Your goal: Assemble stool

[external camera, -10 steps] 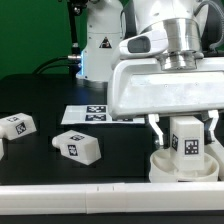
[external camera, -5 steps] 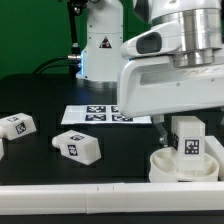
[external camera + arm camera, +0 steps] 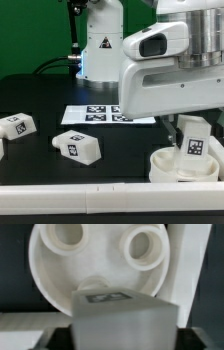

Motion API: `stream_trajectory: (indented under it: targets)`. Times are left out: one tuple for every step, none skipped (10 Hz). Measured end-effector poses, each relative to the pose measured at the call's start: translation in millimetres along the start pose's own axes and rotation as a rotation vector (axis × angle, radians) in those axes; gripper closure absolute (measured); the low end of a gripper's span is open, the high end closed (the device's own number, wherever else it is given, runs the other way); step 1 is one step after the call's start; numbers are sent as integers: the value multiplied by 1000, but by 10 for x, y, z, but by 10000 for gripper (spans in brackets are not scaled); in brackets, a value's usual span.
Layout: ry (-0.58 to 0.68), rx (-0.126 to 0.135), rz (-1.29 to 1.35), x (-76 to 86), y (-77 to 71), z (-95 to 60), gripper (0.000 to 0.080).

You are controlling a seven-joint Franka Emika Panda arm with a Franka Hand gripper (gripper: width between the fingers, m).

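- First loose leg (image 3: 15,126): at the exterior view's far left, lying on its side on the black table (image 3: 120,152), well apart from the seat. It is probably parked there until its turn.
- Second loose leg (image 3: 78,147): also on its side, tag toward the camera, just in front of the flat marker board (image 3: 98,114).
- Seat (image 3: 162,168) (image 3: 100,260): the round disc at the exterior view's right, sockets (image 3: 143,246) facing up to take the legs. The wrist view shows two still empty.
- Standing leg (image 3: 195,142) (image 3: 122,318): on the seat, upright with a slight tilt, apparently at a socket. Full seating cannot be judged.
- Gripper (image 3: 193,127): directly above this leg, its fingers reaching down beside the leg's top. Contact is hidden, so whether the jaws clasp it cannot be told.
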State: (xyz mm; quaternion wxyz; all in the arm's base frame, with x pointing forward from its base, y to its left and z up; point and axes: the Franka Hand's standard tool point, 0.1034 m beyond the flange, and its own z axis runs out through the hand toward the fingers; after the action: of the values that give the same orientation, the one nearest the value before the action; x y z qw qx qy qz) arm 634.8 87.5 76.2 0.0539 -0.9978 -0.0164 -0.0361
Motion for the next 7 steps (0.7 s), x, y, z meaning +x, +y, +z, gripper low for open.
stream_trajectory:
  targets:
    - [0, 1, 37, -1, -3, 1, 420]
    - [-1, 3, 109, -3, -9, 3, 468]
    - [-2, 8, 197, -7, -19, 7, 468]
    - [-6, 9, 297, -18, -27, 23, 468]
    - [-12, 12, 406, -31, -24, 47, 468]
    - [-18, 33, 590, -30, -29, 48, 468]
    - [-29, 48, 834, -31, -91, 58, 468]
